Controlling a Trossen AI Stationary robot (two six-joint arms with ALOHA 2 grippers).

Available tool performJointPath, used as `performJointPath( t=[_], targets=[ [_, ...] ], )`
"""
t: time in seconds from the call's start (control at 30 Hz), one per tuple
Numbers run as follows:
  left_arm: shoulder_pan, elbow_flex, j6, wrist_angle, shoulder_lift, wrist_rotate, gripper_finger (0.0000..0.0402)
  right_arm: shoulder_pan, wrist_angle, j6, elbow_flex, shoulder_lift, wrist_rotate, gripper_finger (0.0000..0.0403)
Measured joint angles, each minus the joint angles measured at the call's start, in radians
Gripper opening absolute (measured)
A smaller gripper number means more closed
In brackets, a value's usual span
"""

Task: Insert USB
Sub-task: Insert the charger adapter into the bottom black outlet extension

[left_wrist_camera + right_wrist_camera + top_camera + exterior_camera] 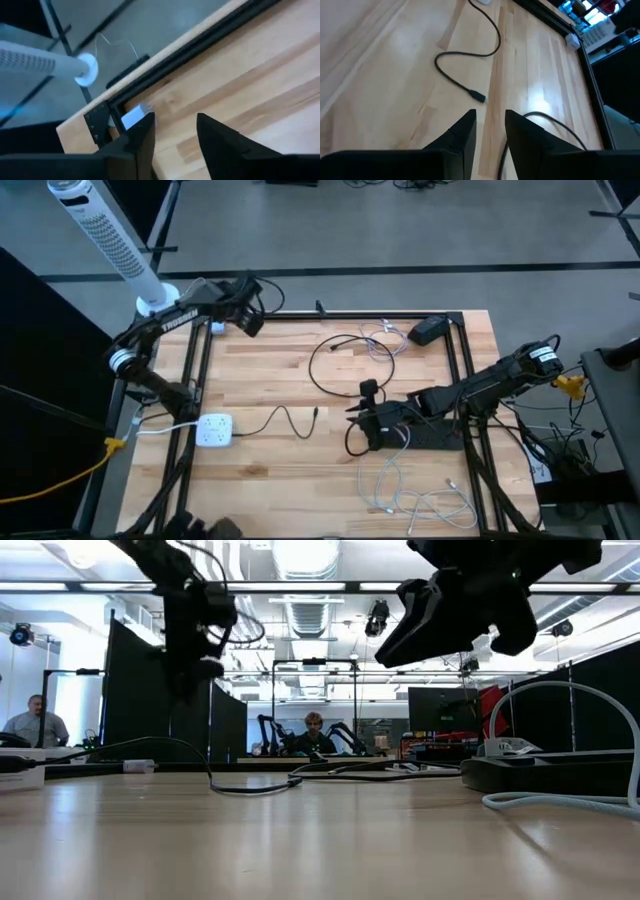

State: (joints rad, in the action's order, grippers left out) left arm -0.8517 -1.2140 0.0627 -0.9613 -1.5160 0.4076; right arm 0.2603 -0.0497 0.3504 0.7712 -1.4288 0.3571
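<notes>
Near the surface [300,480] centre, I am seeing the black USB cable [285,418] lying loose, plug free; right pincer [490,127] hovering empty, fingers narrowly apart; left pincer [175,132] spread at the far corner.

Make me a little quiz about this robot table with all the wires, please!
1. True or false: the right gripper is holding a plug.
2. Which is nearer the white power strip: (a) the loose black cable end or (b) the black adapter at the far edge?
3. Fill in: the left gripper hovers near the table's far ____ corner.

Key:
1. False: nothing shows between its fingers in the right wrist view; the black plug lies on the wood ahead.
2. a
3. left
</notes>
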Motion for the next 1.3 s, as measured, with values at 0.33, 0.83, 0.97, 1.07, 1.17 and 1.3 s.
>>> performJointPath(
  t=[0.33, 0.83, 0.97, 1.07, 1.17, 1.3],
  targets=[
    [-0.035, 0.001, -0.426, -0.088, -0.186, 0.089, 0.0203, -0.064, -0.002, 0.087, -0.018, 0.000, -0.182, 0.0074],
    [-0.151, -0.014, -0.507, -0.158, -0.440, 0.340, 0.0240, -0.169, -0.004, 0.089, -0.069, 0.000, -0.290, 0.0048],
    [-0.151, -0.014, -0.491, -0.134, -0.463, 0.296, 0.0235, -0.169, -0.015, 0.092, -0.069, 0.000, -0.291, 0.0052],
    [-0.152, -0.011, -0.497, -0.084, -0.485, 0.289, 0.0218, -0.169, -0.016, 0.091, -0.069, 0.000, -0.291, 0.0058],
    [-0.158, -0.010, -0.506, -0.038, -0.498, 0.293, 0.0195, -0.169, -0.016, 0.087, -0.069, 0.000, -0.291, 0.0064],
    [-0.168, -0.010, -0.508, -0.035, -0.507, 0.303, 0.0157, -0.169, -0.016, 0.083, -0.069, 0.000, -0.291, 0.0069]
  ],
)
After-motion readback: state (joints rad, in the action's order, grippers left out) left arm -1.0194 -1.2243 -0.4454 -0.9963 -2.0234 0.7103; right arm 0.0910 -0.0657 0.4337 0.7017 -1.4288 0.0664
